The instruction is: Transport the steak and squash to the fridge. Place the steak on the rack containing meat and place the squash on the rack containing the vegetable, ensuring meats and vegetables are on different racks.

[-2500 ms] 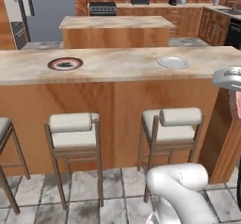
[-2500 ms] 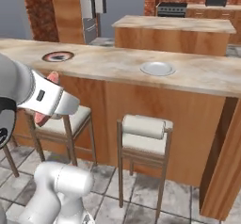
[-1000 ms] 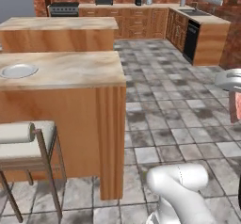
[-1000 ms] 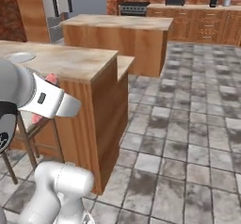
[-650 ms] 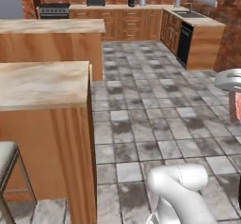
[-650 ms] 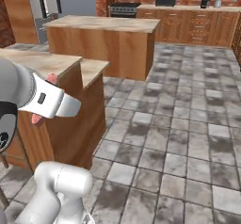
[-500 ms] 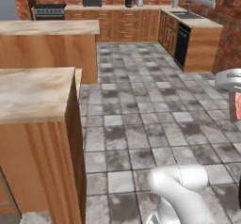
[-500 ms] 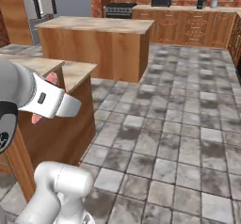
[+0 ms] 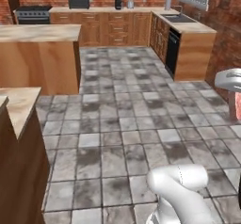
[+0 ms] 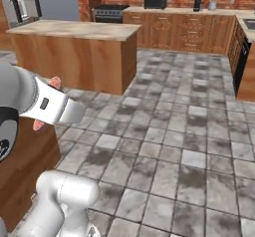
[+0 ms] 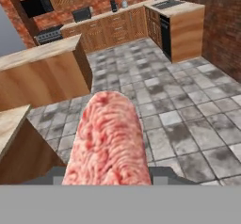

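- Grey stone-tile floor (image 9: 122, 124) across the middle of a brick-walled kitchen; wooden island counter (image 10: 74, 47) at 10 o'clock in the right base view, cabinet run with a black range (image 10: 109, 12) at 12 o'clock.
- Fridge (image 10: 27, 2): grey front and door edge at 11 o'clock in the right base view, cropped by the frame; interior and racks hidden, so meat and vegetable racks not readable from here.
- Steak (image 11: 108, 143): long marbled red-pink slab, filling 6 o'clock of the hand view, standing up out of the jaws; pink edge also visible at 3 o'clock in the left base view (image 9: 234, 104).
- Gripper (image 11: 107, 178): jaws narrowed around the middle of the steak; fingertips themselves covered by the meat.
- Handling, as judged: soft, pliable, probably slick; likely light; free ends prone to sag or swing; safest grip across the thick mid-section, kept firm during travel.
- Contact area between pads and meat impossible to make out.
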### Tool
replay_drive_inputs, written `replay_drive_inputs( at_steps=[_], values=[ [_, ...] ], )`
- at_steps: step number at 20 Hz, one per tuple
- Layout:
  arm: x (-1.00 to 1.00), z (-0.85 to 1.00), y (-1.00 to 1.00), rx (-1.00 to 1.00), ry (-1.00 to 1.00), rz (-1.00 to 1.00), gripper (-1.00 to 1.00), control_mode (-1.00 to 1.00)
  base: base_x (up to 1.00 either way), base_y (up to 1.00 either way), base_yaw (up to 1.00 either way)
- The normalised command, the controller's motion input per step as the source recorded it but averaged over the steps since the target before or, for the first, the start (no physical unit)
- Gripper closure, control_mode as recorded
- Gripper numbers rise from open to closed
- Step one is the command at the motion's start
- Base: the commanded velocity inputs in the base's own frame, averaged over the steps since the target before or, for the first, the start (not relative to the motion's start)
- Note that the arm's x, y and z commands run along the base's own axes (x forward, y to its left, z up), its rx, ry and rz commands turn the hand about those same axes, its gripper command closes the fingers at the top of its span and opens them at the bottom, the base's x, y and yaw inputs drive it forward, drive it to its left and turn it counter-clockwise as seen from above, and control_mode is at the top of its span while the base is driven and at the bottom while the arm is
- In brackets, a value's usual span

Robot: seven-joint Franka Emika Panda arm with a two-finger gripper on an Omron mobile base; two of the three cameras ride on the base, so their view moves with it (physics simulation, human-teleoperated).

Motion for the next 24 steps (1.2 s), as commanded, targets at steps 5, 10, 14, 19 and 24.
replay_drive_inputs(
  at_steps=[5,10,14,19,24],
  values=[
    [0.0,0.0,0.0,0.0,0.0,0.0,1.0,1.0,1.0,-0.95,0.01],
    [0.0,0.0,0.0,0.0,0.0,0.0,1.0,1.0,1.0,-0.56,0.0],
    [0.0,0.0,0.0,0.0,0.0,0.0,1.0,1.0,1.0,-0.35,0.0],
    [0.0,0.0,0.0,0.0,0.0,0.0,1.0,1.0,1.0,-0.11,0.0],
    [0.0,0.0,0.0,0.0,0.0,0.0,1.0,1.0,1.0,-0.09,0.0]
  ],
)
